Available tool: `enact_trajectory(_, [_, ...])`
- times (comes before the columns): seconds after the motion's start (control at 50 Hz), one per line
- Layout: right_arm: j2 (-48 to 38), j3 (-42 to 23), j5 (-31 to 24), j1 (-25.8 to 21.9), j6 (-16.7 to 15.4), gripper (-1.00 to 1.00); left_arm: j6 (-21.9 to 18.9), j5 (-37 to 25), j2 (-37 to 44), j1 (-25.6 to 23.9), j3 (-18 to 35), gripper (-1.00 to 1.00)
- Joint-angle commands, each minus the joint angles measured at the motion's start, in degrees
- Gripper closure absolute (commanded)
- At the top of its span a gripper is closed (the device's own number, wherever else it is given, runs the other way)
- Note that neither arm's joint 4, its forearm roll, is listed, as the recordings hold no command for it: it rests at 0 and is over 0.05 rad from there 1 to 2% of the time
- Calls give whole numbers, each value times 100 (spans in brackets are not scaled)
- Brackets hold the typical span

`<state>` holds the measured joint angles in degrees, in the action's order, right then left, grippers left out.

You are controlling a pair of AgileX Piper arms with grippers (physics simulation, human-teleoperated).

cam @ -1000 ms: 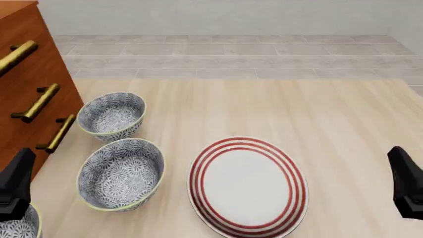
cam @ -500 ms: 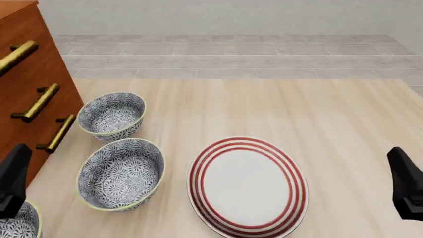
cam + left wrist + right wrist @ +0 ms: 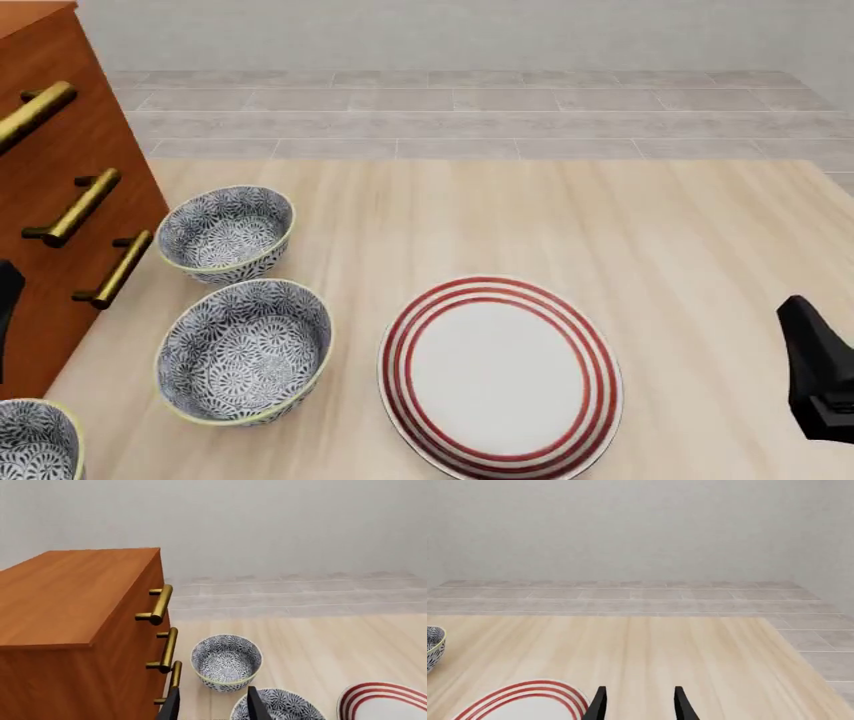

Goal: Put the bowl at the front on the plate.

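Three alike bowls in a line along the left of the surface (image 3: pixel 641 230), blue-and-white floral with pale yellow rims. Nearest, at about 7 o'clock from the middle of the front view and cut by its lower-left corner, the bowl (image 3: pixel 34 440) at the front, upright on the surface, untouched, well apart from the plate (image 3: pixel 501 375). Just beyond it, at roughly 8 o'clock, the middle bowl (image 3: pixel 243 350), close beside the plate but not touching. Farther still, at about 10 o'clock, the far bowl (image 3: pixel 224 232), near the wooden cabinet (image 3: pixel 54 150) with brass handles (image 3: pixel 83 208).

Large white plate with three red rings at about 6 o'clock, flat and bare.

Left pincer (image 3: pixel 212 707) seen in its own wrist view as two dark fingertips with a clear gap between them, parted and gripping nothing; only a dark sliver of that arm at the left edge of the front view. Right pincer (image 3: pixel 639 705) likewise parted in its wrist view, nothing between the fingertips, over bare surface to the right of the plate; its dark body at the front view's right edge, around 4 o'clock.

Beyond the surface, pale tiled floor (image 3: pixel 467 110) and a grey wall.
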<state>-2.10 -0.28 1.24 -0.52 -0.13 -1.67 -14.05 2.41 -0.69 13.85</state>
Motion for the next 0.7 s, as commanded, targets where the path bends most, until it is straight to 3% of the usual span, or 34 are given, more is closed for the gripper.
enact_trajectory(0.02, [-47, -11, 17, -1, 8, -100, -273, -594, 290, 12, 605, -100])
enact_trajectory(0.1, [-81, -17, 38, 8, -5, -100, -164, -782, 474, 39, 769, -100])
enact_trajectory(0.18, [-112, -14, 57, -1, -36, -100, -336, -1040, 467, -20, 938, -100])
enact_trajectory(0.48, [-238, 0, 166, -20, -70, -100, -358, -1987, 722, -218, 1387, -100])
enact_trajectory(0.64, [-278, -4, 194, -12, -55, -100, -187, -2471, 717, -199, 1430, -100])
enact_trajectory(0.7, [-297, 0, 208, -39, -81, -100, 60, -2578, 799, -104, 1340, -100])
